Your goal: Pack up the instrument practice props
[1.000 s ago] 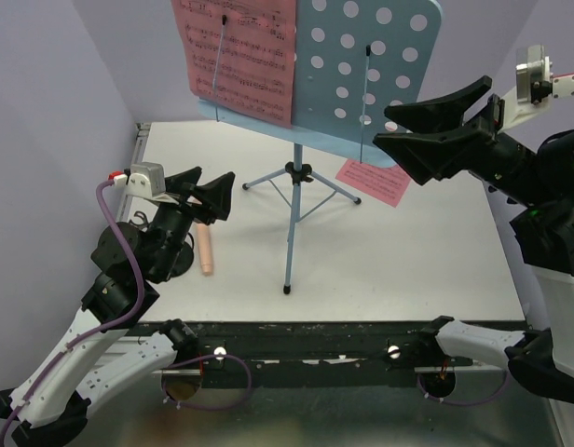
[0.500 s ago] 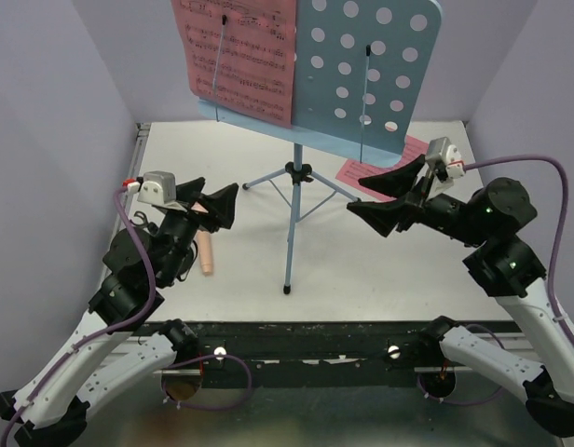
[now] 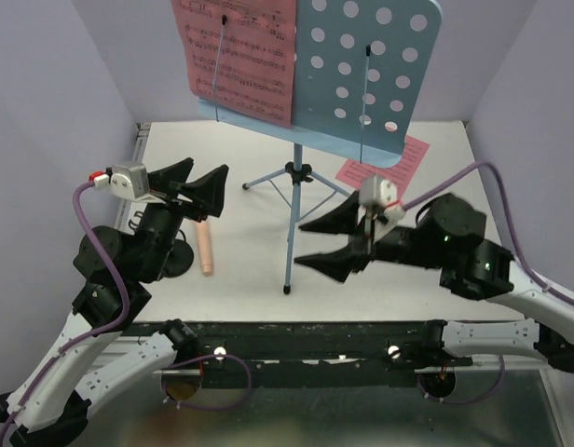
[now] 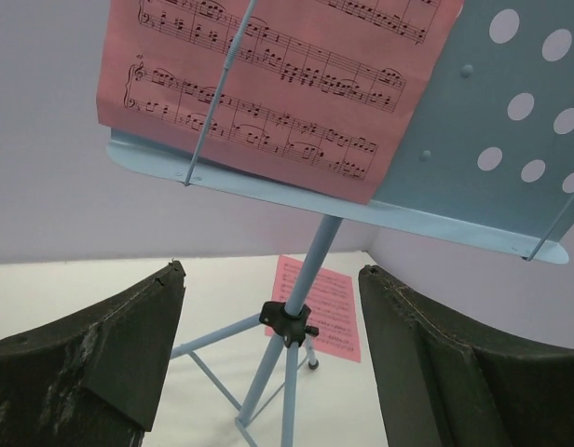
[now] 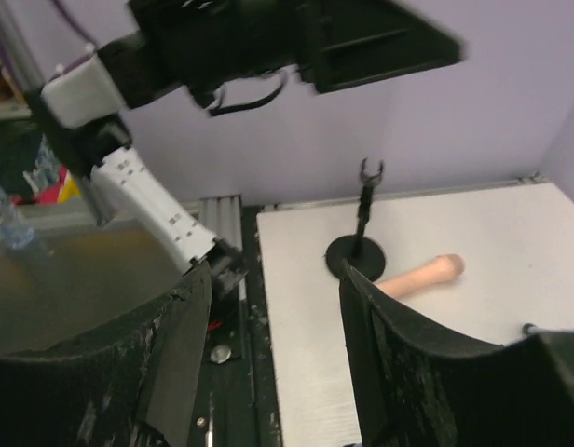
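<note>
The white table [image 3: 245,251] sat between lilac walls [image 3: 45,112]. A pink page [image 3: 236,51] showed printed music staves. The left gripper [image 3: 208,169] and right gripper [image 3: 299,245] both gaped, empty.

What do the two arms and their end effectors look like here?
Both arms have white lower links and black joint housings. The left end effector and right end effector each carry two black wedge-shaped fingers with scuffed inner faces. A small white-grey camera box sits on each wrist, fed by a purple cable.
</note>
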### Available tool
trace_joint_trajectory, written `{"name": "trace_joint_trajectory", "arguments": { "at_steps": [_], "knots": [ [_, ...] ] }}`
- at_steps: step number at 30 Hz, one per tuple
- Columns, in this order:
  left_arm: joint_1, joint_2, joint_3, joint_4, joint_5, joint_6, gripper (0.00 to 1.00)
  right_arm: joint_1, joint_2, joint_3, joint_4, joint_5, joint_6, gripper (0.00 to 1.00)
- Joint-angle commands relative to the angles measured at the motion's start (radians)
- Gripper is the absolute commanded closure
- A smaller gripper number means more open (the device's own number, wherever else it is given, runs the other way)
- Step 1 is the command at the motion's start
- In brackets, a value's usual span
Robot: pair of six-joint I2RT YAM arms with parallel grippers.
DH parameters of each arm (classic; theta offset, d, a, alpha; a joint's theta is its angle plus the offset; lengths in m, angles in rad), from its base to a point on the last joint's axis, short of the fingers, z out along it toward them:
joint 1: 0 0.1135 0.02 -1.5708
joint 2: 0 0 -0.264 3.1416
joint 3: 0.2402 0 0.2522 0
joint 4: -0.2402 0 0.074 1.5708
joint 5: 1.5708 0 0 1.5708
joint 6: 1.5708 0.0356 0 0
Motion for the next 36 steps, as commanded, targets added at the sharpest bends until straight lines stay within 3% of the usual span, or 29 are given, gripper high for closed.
{"name": "trace_joint_trajectory", "arguments": {
  "at_steps": [1, 4, 12, 18, 24, 36],
  "knots": [
    [0.007, -0.025, -0.012, -0.008, 0.015, 0.006, 0.15, 0.438, 0.069, -0.001, -0.042, 0.614, -0.239, 0.35],
    [0.008, -0.057, -0.027, -0.028, -0.006, 0.011, 0.15, 0.551, 0.071, -0.029, 0.081, 0.762, -0.299, 0.35],
    [0.01, -0.07, -0.013, -0.049, -0.022, 0.051, 0.14, 0.548, 0.132, -0.007, 0.351, 1.035, -0.365, 0.33],
    [0.065, 0.022, 0.091, -0.037, 0.096, 0.033, 0.11, 0.525, 0.244, 0.129, 0.422, 1.132, -0.431, 0.3],
    [0.27, 0.131, 0.212, -0.039, 0.366, -0.107, 0.11, 0.408, 0.295, 0.231, 0.412, 1.095, -0.35, 0.3],
    [0.536, 0.308, 0.318, 0.056, 0.659, -0.216, 0.17, 0.167, 0.376, 0.349, 0.274, 0.972, -0.186, 0.33]
  ]
}}
